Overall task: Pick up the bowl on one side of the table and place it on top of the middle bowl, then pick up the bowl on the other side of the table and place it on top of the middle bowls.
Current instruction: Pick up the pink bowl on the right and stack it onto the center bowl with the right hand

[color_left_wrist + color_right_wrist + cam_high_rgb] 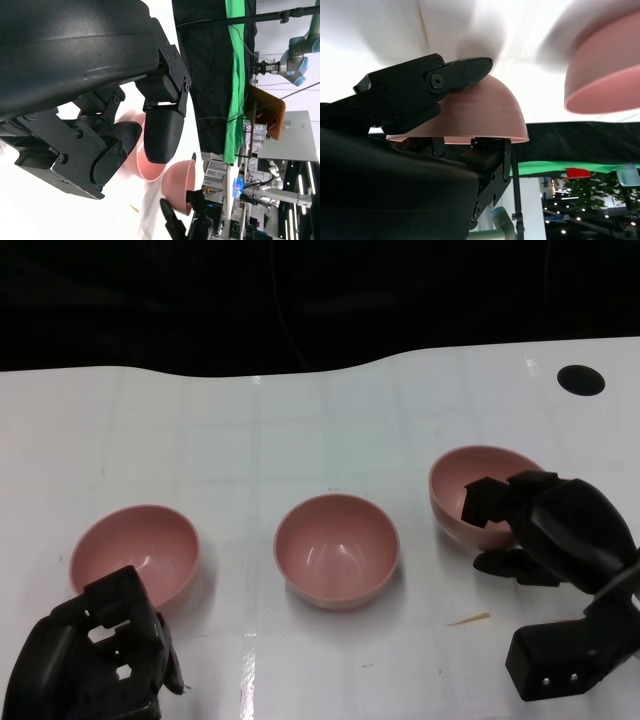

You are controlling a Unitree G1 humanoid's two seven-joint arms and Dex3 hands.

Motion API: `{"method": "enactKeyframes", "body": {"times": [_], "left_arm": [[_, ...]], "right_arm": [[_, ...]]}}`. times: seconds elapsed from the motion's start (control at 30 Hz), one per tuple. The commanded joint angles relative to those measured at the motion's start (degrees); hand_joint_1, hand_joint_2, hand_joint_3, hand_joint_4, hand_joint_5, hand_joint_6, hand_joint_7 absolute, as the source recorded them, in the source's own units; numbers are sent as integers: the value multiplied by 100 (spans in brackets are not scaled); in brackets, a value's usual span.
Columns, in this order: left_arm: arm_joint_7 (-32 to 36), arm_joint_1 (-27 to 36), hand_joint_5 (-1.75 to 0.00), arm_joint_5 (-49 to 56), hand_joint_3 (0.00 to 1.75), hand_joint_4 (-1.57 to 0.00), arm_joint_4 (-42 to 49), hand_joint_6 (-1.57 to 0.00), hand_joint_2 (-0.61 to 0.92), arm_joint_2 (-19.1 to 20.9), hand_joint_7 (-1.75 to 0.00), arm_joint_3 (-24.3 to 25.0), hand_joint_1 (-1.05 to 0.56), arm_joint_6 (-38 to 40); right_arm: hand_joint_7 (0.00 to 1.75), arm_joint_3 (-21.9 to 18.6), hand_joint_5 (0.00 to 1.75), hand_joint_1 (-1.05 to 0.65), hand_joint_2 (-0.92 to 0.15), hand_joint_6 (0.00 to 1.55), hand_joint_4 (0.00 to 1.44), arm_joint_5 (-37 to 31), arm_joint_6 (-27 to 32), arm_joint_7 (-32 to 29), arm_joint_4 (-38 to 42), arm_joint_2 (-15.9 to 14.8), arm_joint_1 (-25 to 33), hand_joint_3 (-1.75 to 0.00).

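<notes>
Three pink bowls are in a row, two on the white table (300, 430) and the right one held just above it. The left bowl (134, 552) sits just beyond my left hand (95, 655), whose fingers are curled in with nothing in them. The middle bowl (337, 548) stands alone. My right hand (545, 525) grips the right bowl (470, 490) at its near rim, a finger inside and another under it. The bowl is tilted. In the right wrist view the held bowl (480, 115) sits between my fingers (420, 87), with the middle bowl (607, 75) blurred beyond. In the left wrist view two bowls (147, 165) show past my curled fingers (162, 125).
A black round hole (581, 379) lies in the table at the far right. A small tan sliver (468, 619) lies on the table near my right hand. The table's far edge borders a black backdrop.
</notes>
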Motion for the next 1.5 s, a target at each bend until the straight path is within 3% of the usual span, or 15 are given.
{"method": "enactKeyframes", "body": {"times": [0.03,0.17,0.2,0.3,0.37,0.4,0.47,0.57,0.8,1.0,1.07,1.13,1.27,1.37,1.5], "left_arm": [[50,14,-175,30,136,-88,11,-75,46,48,-174,2,0,5],[71,11,-175,38,137,-88,6,-76,46,33,-173,-12,0,13],[90,19,-175,50,138,-88,-13,-76,45,31,-173,-19,0,30],[128,27,-175,70,138,-88,-32,-76,45,29,-173,-40,0,39],[141,27,-175,79,138,-88,-34,-76,45,31,-173,-54,0,36],[133,25,-175,70,138,-87,-30,-75,45,33,-172,-59,-1,30],[125,24,-175,56,138,-87,-24,-75,45,37,-172,-69,-1,22],[148,31,-175,83,137,-87,-25,-74,46,25,-173,-89,-2,-24],[15,-32,-175,6,136,-87,102,-75,47,-26,-173,-106,-1,-189],[89,-12,-175,62,134,-88,79,-76,48,-31,-175,-122,-2,-181],[80,-22,-175,39,135,-88,83,-76,48,-51,-175,-121,-2,-204],[116,-11,-175,50,135,-88,52,-77,48,-69,-175,-125,-2,-190],[169,29,-175,70,135,-89,-39,-77,47,-80,-175,-140,-3,-148],[153,29,-175,48,135,-89,-45,-77,47,-74,-175,-135,-3,-147],[152,34,-175,27,135,-89,-81,-78,47,-73,-175,-138,-3,-111]], "right_arm": [[175,-174,175,-16,-91,55,81,147,-144,186,-372,-191,-55,-27],[175,-321,175,-16,-92,57,84,163,-133,369,-846,-248,-56,-29],[160,-361,175,-16,-89,63,87,172,-136,415,-946,-250,-60,-32],[153,-463,175,-15,-87,68,89,202,-167,613,-1212,-259,-90,-37],[149,-511,175,-20,-77,71,91,225,-215,804,-1463,-269,-161,-59],[163,-529,175,-20,-71,64,91,215,-232,875,-1611,-257,-190,-67],[172,-569,175,-21,-65,58,91,200,-233,964,-1780,-240,-186,-73],[174,-600,175,-22,-57,55,90,269,-259,1307,-2207,-161,-221,-78],[175,-604,175,-26,-53,60,93,321,-206,1826,-2857,103,-139,-98],[175,-561,175,-24,-48,60,92,253,-135,2055,-3156,266,-22,-95],[175,-410,175,-21,-47,62,94,178,-137,2104,-3251,446,30,-96],[175,-304,175,-17,-37,65,97,110,-128,2145,-3321,568,78,-107],[175,-243,175,-15,-31,66,97,66,-113,2204,-3397,631,148,-112],[175,-213,175,-15,-31,66,98,-14,-129,2180,-3328,665,149,-112],[175,-191,175,-16,-39,63,95,40,-141,2366,-3285,645,194,-104]]}}
